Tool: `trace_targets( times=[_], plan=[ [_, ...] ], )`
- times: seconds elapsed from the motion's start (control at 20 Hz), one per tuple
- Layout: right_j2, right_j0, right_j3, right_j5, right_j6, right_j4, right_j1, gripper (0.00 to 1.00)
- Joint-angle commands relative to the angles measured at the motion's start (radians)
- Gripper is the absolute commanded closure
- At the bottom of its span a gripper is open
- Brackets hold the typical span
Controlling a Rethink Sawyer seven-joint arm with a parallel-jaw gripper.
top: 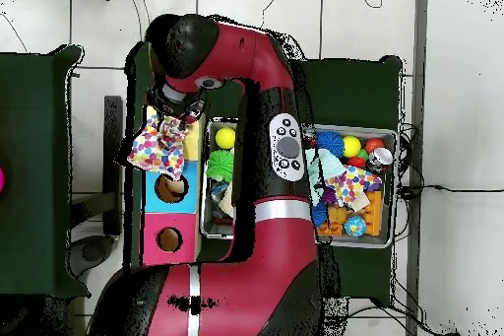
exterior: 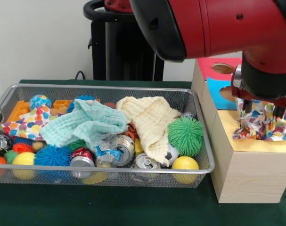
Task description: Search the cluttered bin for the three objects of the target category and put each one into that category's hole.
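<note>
- Front view: red and black arm came down from above on the right, with the claw (exterior: 262,112) closed on a polka-dot cloth (exterior: 261,125).
- Cloth hung crumpled over the yellow top (exterior: 237,136) of the wooden box (exterior: 246,176), touching or just above it; could not tell whether a hole lay beneath it.
- Behind the yellow section, a blue panel (exterior: 218,94) and a red panel (exterior: 213,66), each with a round hole.
- Wire bin (exterior: 100,170) stood just beside the box on the green counter (exterior: 86,207), piled with clutter.
- In the bin: a mint cloth (exterior: 84,123), a cream cloth (exterior: 150,120), a second polka-dot cloth (exterior: 25,123) at the left end, a green spiky ball (exterior: 185,135), a blue spiky ball (exterior: 53,155), yellow balls (exterior: 185,164), and crushed cans (exterior: 119,148).
- Overhead view: claw (top: 169,127) gripped the polka-dot cloth (top: 157,147) over the yellow end of the box, next to the blue section (top: 169,191) and the red section (top: 167,241).
- Arm (top: 256,105) crossed over the middle of the bin (top: 387,135), hiding much of it; another polka-dot cloth (top: 349,184) lay among the items at the bin's far end from the box.
</note>
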Motion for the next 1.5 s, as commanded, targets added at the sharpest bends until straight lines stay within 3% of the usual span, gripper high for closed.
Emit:
trace_targets(
  times=[0.05, 0.4, 0.8, 1.3, 1.5],
  plan=[
    [0.015, -0.017, 0.048, -0.277, 0.019, -0.063, 0.028, 0.0],
    [0.014, -0.011, 0.04, -0.297, 0.011, -0.059, 0.048, 0.0],
    [0.003, -0.007, -0.05, -0.231, 0.013, -0.073, 0.097, 0.0],
    [-0.032, 0.002, -0.068, -0.3, 0.01, -0.127, 0.069, 0.0],
    [-0.042, 0.004, -0.066, -0.374, 0.028, -0.145, 0.048, 0.0]
  ],
)
